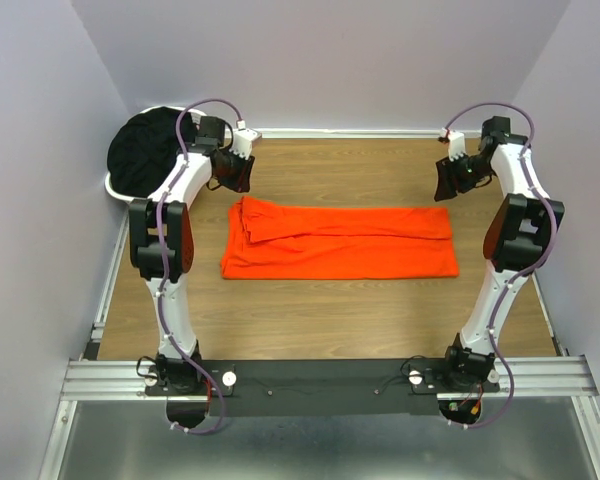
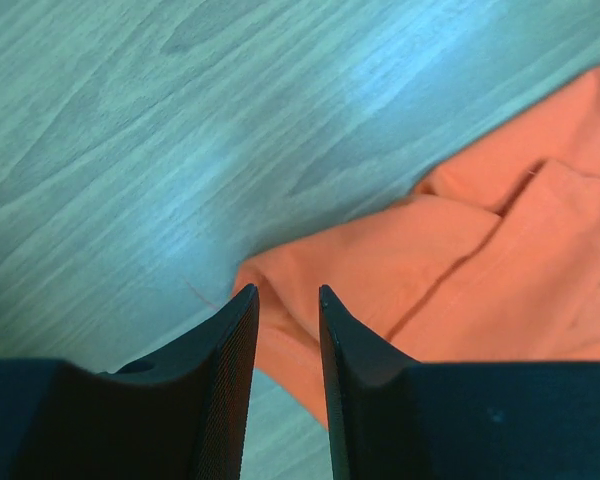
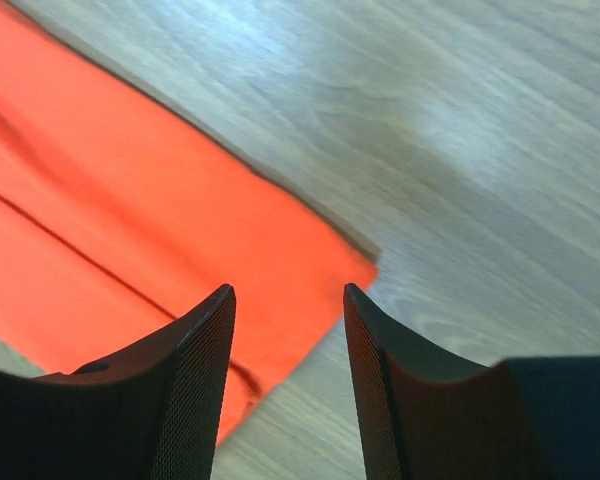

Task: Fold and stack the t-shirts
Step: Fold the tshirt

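We hold the left gripper (image 2: 287, 293) above the far left corner of the orange t-shirt (image 1: 340, 242) and the right gripper (image 3: 288, 290) above its far right corner, probably to take both for the next fold. Both jaws stand apart, the left one narrowly, and carry nothing. The shirt lies in the middle of the table (image 1: 330, 320) as a long flat band.

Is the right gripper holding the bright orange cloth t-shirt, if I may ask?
No, the right gripper stands open and empty, apart from the bright orange cloth t-shirt, which lies flat on the wooden table.
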Motion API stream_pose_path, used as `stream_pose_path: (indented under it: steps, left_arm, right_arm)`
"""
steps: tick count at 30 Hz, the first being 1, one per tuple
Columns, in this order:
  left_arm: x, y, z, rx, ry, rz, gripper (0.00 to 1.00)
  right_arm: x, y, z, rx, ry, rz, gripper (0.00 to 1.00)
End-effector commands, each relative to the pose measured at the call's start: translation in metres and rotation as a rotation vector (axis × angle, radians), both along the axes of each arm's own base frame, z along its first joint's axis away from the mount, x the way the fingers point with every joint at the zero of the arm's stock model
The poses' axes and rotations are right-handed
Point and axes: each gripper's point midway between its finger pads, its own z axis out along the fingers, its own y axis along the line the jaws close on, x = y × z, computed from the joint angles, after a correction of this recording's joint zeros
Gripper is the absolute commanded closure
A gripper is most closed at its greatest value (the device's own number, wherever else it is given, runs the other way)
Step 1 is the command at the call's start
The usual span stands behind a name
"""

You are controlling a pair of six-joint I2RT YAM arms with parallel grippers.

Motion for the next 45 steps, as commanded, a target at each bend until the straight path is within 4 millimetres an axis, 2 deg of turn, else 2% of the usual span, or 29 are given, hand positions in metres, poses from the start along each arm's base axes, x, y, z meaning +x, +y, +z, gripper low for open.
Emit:
stream_pose_path:
  steps: [1, 7, 10, 17, 21, 25, 26, 27, 28, 30, 34, 38, 42, 45]
  left_arm:
    - [0.005, 0.005, -0.01, -0.005, 0.045, 0.042, 0.62]
    - [-0.016, 0.006, -0.034, -0.003, 0.115, 0.039, 0.6]
    - [-0.026, 0.005, -0.041, -0.008, 0.136, 0.03, 0.57]
    - [-0.04, 0.005, -0.054, -0.011, 0.181, 0.027, 0.57]
    - [-0.04, 0.004, -0.043, -0.018, 0.158, 0.026, 0.67]
    - [-0.042, 0.005, -0.028, -0.015, 0.119, 0.03, 0.7]
    - [-0.045, 0.005, -0.024, -0.016, 0.114, 0.027, 0.73]
    - [-0.045, 0.006, -0.023, -0.014, 0.111, 0.031, 0.84]
    - [-0.047, 0.007, -0.022, -0.013, 0.111, 0.031, 0.91]
    - [-0.052, 0.008, -0.018, -0.01, 0.112, 0.033, 1.0]
    - [-0.07, 0.009, -0.017, -0.009, 0.134, 0.036, 1.0]
    - [-0.1, 0.012, -0.039, -0.002, 0.222, 0.04, 1.0]
    - [-0.121, 0.016, -0.056, 0.013, 0.271, 0.052, 1.0]
    - [-0.124, 0.016, -0.062, 0.012, 0.279, 0.066, 1.0]
  right_arm:
    - [-0.012, 0.029, 0.001, 0.073, 0.057, 0.026, 0.46]
    - [-0.013, 0.028, -0.001, 0.063, 0.063, 0.027, 0.47]
    - [-0.013, 0.028, -0.001, 0.058, 0.063, 0.028, 0.48]
    - [-0.012, 0.025, -0.002, 0.045, 0.06, 0.03, 0.49]
    - [-0.012, 0.025, -0.004, 0.041, 0.063, 0.03, 0.5]
    - [-0.013, 0.024, -0.005, 0.038, 0.064, 0.034, 0.5]
    - [-0.013, 0.024, -0.005, 0.037, 0.065, 0.033, 0.5]
    - [-0.013, 0.024, -0.005, 0.036, 0.065, 0.033, 0.5]
    - [-0.013, 0.024, -0.005, 0.035, 0.064, 0.034, 0.5]
    - [-0.013, 0.024, -0.005, 0.033, 0.064, 0.035, 0.5]
    - [-0.014, 0.022, -0.006, 0.024, 0.065, 0.039, 0.51]
    - [-0.015, 0.02, -0.007, 0.012, 0.065, 0.043, 0.53]
    - [-0.016, 0.019, -0.009, 0.005, 0.069, 0.046, 0.53]
    - [-0.017, 0.019, -0.011, 0.004, 0.074, 0.048, 0.54]
